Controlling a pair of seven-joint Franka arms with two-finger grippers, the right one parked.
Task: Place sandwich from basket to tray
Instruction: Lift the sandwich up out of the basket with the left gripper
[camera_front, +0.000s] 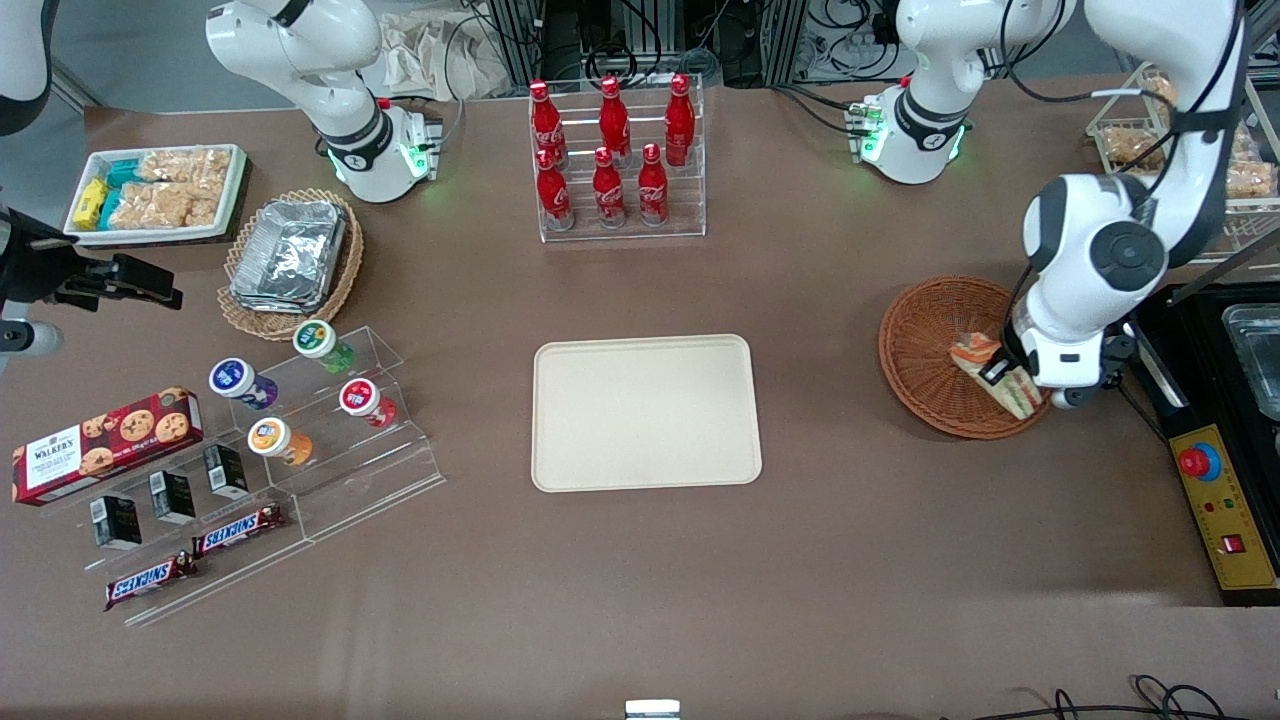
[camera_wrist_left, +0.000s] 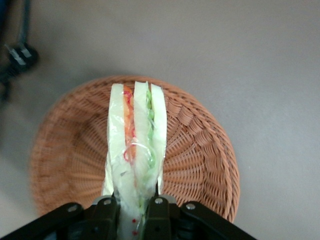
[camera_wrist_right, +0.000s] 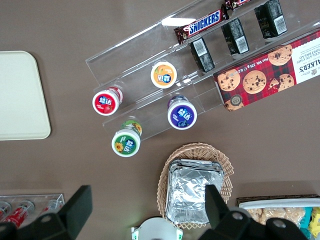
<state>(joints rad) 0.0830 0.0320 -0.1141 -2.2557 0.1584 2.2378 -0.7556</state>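
The sandwich (camera_front: 993, 375), a wedge of pale bread with orange-red and green layers in clear wrap, is in the reddish-brown wicker basket (camera_front: 925, 350) at the working arm's end of the table. My gripper (camera_front: 1000, 372) is shut on the sandwich; in the left wrist view the sandwich (camera_wrist_left: 136, 135) stands on edge between the two black fingers (camera_wrist_left: 158, 215), over the basket (camera_wrist_left: 200, 145). Whether it still touches the basket floor I cannot tell. The cream-beige tray (camera_front: 645, 412) lies bare at the table's middle, toward the parked arm from the basket.
A rack of red cola bottles (camera_front: 615, 155) stands farther from the front camera than the tray. A black unit with a yellow control panel (camera_front: 1225, 500) sits close beside the basket. An acrylic stand with yoghurt cups (camera_front: 300, 410) and snack bars lies toward the parked arm's end.
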